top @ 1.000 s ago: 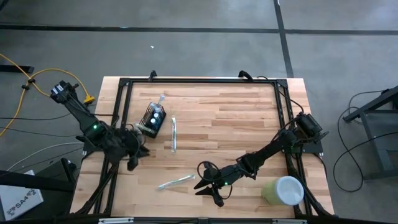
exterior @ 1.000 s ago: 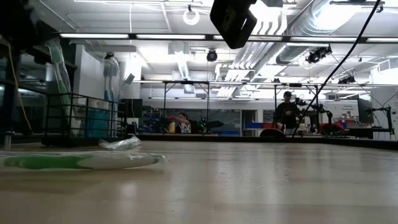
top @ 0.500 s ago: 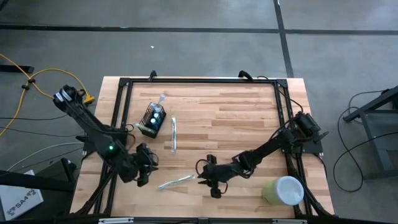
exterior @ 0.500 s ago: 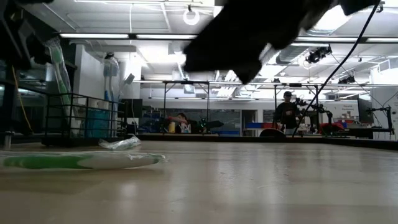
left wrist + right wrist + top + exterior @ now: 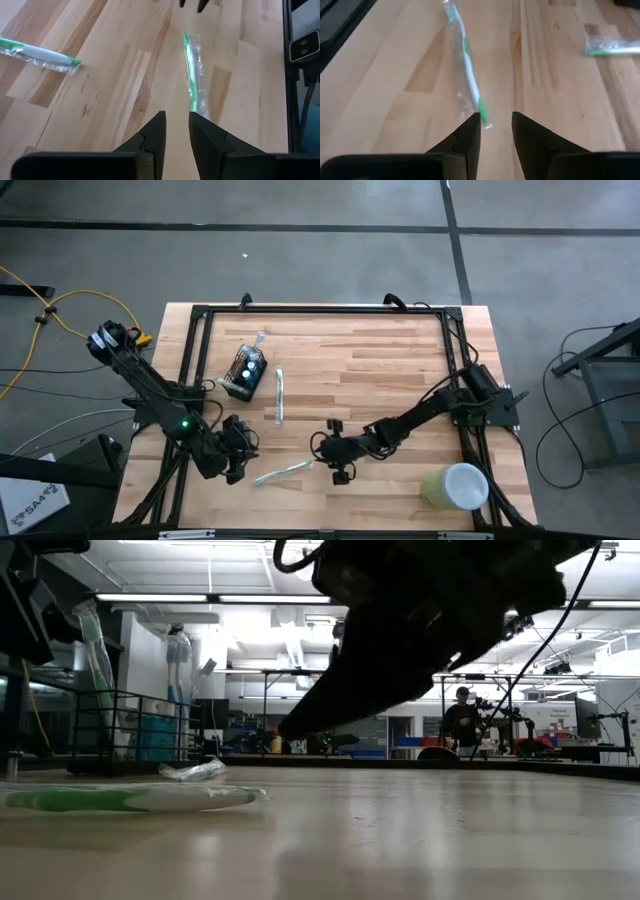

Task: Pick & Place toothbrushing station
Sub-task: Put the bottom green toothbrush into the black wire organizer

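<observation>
One small black wire-mesh holder cup (image 5: 247,373) stands upright toward the tabletop's (image 5: 380,350) far left, contents hard to make out. Two plastic-wrapped toothbrushes (image 5: 280,396) (image 5: 282,473) lie nearby. Left pincer (image 5: 236,461) and right pincer (image 5: 338,463) hover slightly spread, empty. A pale green cup (image 5: 457,486) stands near right.

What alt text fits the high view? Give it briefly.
Two dark arms reach over a pale wooden table, left hand and right hand flanking a wrapped green toothbrush; a black wire-mesh holder lies beyond.
</observation>
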